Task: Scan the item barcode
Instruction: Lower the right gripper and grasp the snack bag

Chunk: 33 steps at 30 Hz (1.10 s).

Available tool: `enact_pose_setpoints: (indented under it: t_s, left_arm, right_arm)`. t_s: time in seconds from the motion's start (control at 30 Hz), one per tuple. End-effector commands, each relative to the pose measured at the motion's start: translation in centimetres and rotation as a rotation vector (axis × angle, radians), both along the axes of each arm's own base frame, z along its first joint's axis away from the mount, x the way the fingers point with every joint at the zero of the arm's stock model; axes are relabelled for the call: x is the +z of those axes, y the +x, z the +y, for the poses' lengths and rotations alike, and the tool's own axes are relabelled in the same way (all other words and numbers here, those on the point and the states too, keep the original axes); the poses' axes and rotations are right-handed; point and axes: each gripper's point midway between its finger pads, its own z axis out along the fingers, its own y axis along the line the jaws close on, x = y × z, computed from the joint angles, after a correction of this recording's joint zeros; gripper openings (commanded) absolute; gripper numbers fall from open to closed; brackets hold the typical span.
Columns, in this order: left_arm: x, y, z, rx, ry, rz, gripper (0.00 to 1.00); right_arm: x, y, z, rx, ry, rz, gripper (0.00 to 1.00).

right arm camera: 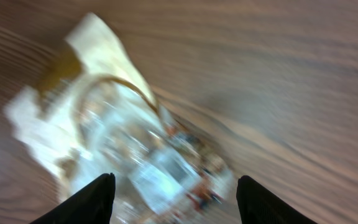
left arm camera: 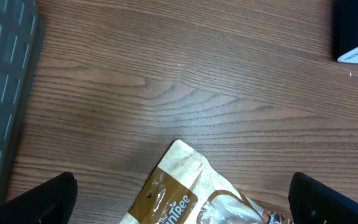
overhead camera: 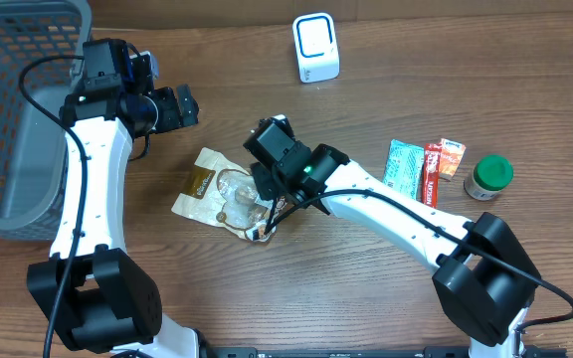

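Note:
The item is a cream and brown snack bag (overhead camera: 217, 189) with a clear window, lying flat on the wooden table. My right gripper (overhead camera: 267, 211) hangs over the bag's right end. In the right wrist view the bag (right arm camera: 123, 137) is blurred and lies between the two dark fingertips of the right gripper (right arm camera: 176, 202), whose jaws stand apart. A pale label (right arm camera: 166, 171) shows on the bag, too blurred to read. My left gripper (overhead camera: 182, 104) is wide open up and left of the bag. From the left wrist the bag's top corner (left arm camera: 179, 180) shows, with the left gripper (left arm camera: 182, 205) holding nothing.
A white scanner (overhead camera: 315, 48) stands at the back of the table, and its edge (left arm camera: 356, 31) shows in the left wrist view. A grey mesh basket (overhead camera: 8, 109) fills the left side. A teal packet (overhead camera: 403, 164), a red packet (overhead camera: 434, 171) and a green-lidded jar (overhead camera: 488, 177) lie at the right.

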Motion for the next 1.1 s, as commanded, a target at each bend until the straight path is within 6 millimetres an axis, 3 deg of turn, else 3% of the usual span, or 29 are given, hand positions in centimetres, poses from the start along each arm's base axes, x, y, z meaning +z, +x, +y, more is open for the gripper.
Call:
enact_pose_setpoints:
  t_s: [0.0, 0.17, 0.27, 0.37, 0.57, 0.77, 0.83, 0.9, 1.07]
  left_arm:
    - [0.0, 0.1, 0.2, 0.002, 0.008, -0.002, 1.0]
    - [0.0, 0.1, 0.3, 0.003, 0.008, -0.002, 1.0]
    - [0.0, 0.1, 0.2, 0.003, 0.008, -0.002, 1.0]
    - [0.0, 0.1, 0.2, 0.003, 0.008, -0.002, 1.0]
    - [0.0, 0.1, 0.2, 0.001, 0.008, -0.002, 1.0]
    - [0.0, 0.1, 0.2, 0.001, 0.008, -0.002, 1.0]
    - [0.1, 0.1, 0.2, 0.001, 0.008, -0.002, 0.99]
    - [0.0, 0.1, 0.2, 0.001, 0.008, -0.002, 1.0]
    - [0.0, 0.1, 0.2, 0.001, 0.008, -0.002, 1.0]
  right_arm:
    - [-1.8, -0.5, 2.1, 0.05, 0.034, 0.022, 0.65]
    - [-5.7, 0.2, 3.4, 0.131, -0.015, -0.009, 0.67]
    - [-7.8, 0.4, 2.6, 0.122, -0.052, 0.021, 0.69]
    - [-8.7, 0.0, 1.2, 0.083, -0.091, 0.072, 0.69]
    - [-7.7, -1.0, -4.8, -0.099, -0.227, 0.179, 0.68]
    - [-7.0, -4.9, -11.6, -0.368, -0.357, 0.407, 0.71]
    - [-7.1, -6.3, -12.4, -0.462, -0.357, 0.493, 0.73]
    - [-7.1, -7.3, -11.8, -0.463, -0.33, 0.555, 0.73]
    - [-4.8, -6.9, -12.3, -0.444, -0.293, 0.53, 0.72]
